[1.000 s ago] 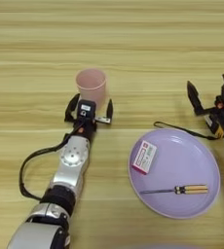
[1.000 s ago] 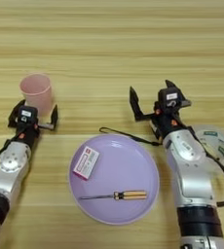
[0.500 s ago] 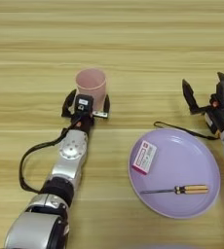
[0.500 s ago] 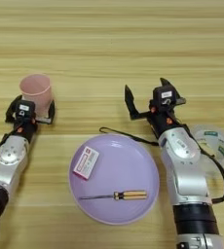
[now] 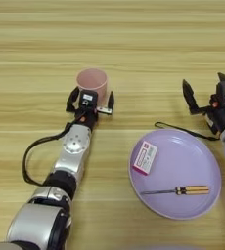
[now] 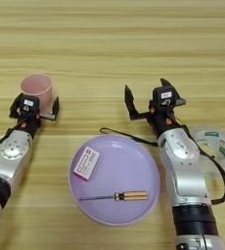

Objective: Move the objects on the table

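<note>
Left hand (image 5: 91, 101) spread wide, fingers either side of pink cup (image 5: 92, 83) base, not gripping. Right hand (image 6: 148, 100) wide open too, parked above bare table past plate (image 6: 134, 176). Box (image 6: 86, 163) and screwdriver (image 6: 115, 197) on plate, mid bench (image 5: 109, 29).

No words, numbers or brand names can be read anywhere; the small box (image 5: 145, 157) on the plate (image 5: 202, 205) has a white face with faint marks too small to make out; a white sticker sits on top of the left gripper (image 5: 90, 99) and another on the right gripper (image 6: 151, 97), both with print that cannot be read; the clear roll of tape (image 6: 214, 142) beside the right arm carries small green marks, unreadable too.
</note>
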You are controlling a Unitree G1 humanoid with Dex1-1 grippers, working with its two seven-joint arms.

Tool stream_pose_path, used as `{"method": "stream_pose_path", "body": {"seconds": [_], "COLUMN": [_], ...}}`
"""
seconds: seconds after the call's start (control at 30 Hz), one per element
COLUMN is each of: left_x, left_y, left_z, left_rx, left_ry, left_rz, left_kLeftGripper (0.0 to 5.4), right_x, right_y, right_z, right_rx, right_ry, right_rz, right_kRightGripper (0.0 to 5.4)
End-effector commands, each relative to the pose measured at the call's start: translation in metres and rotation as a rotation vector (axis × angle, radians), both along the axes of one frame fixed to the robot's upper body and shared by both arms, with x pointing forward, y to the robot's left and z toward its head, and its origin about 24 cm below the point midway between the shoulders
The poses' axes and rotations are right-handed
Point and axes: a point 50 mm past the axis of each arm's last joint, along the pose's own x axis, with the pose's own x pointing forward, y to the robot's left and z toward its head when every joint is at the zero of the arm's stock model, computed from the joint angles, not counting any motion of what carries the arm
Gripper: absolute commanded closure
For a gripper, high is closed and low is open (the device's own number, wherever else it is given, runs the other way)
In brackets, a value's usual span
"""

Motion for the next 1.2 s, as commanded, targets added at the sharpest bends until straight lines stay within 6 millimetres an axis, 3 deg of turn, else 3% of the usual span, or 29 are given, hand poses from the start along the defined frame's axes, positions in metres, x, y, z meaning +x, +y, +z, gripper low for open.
{"method": "stream_pose_path", "body": {"seconds": [0.03,0.27,0.7,1.2], "left_x": [0.005,0.006,0.007,-0.006], "left_y": [0.001,0.004,0.007,0.006], "left_z": [0.002,0.001,0.001,-0.008], "left_rx": [0.01,0.015,0.014,0.008], "left_ry": [0.009,0.02,0.016,0.019], "left_rz": [0.002,0.019,0.028,0.007], "left_kLeftGripper": [0.0,0.0,1.17,1.25], "right_x": [0.002,0.002,0.001,0.0], "right_y": [0.003,0.004,0.005,0.006], "right_z": [0.003,0.003,0.002,0.001], "right_rx": [-0.006,-0.005,-0.003,-0.002], "right_ry": [-0.005,-0.004,-0.001,0.002], "right_rz": [0.009,0.01,0.009,0.006], "right_kRightGripper": [0.01,0.01,0.0,0.0]}}
